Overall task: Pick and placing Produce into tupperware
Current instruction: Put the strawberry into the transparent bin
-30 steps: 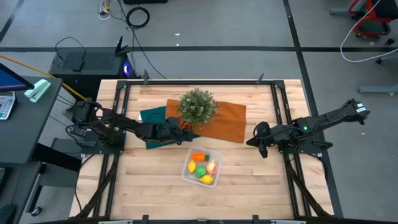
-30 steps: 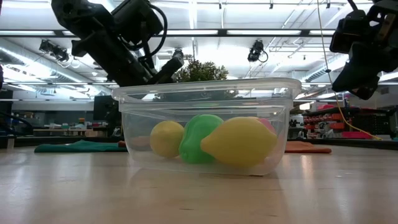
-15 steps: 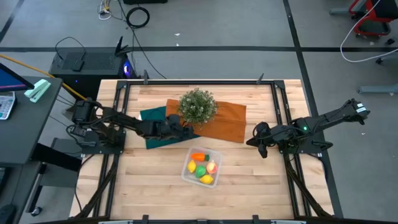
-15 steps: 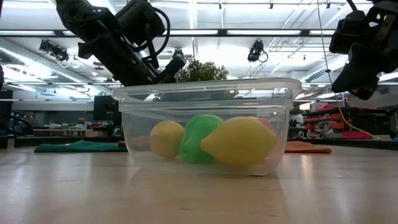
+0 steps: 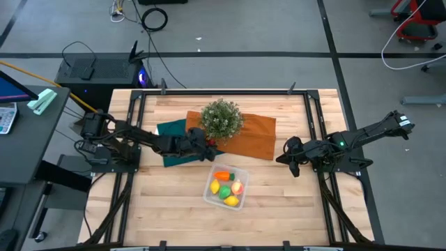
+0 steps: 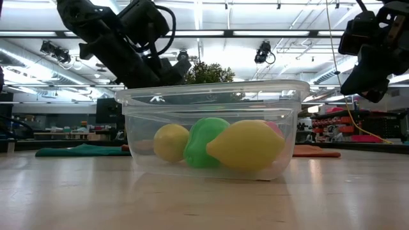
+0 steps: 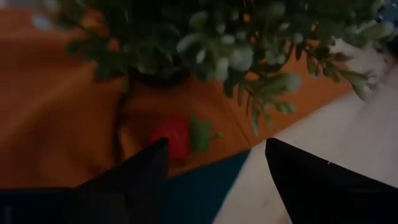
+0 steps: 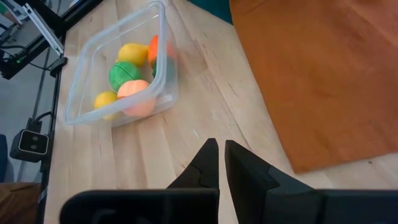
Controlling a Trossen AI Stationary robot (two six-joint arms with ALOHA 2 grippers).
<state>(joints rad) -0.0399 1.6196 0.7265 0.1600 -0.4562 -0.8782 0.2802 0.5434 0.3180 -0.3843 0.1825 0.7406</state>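
Reaching: the left gripper (image 7: 214,165), fingers wide, is aimed at a red strawberry (image 7: 172,138) on the orange cloth (image 7: 56,106).
Tip: fingers should be shut gently around it.
Tupperware (image 5: 226,187): near the table's middle, five pieces inside.
Right gripper (image 8: 218,163): pressed shut, parked by the right edge.

The tupperware (image 5: 226,186) holding the produce (image 5: 227,187) sits before the plant (image 5: 221,119) standing on a cloth (image 5: 252,136).

No legible text, label, brand, number or sign in any view. The clear tupperware (image 6: 211,128) carries no readable marking on its walls, and nothing on the worktop (image 5: 167,202) bears print. Items in the room behind the worktop are too small and blurred to read.
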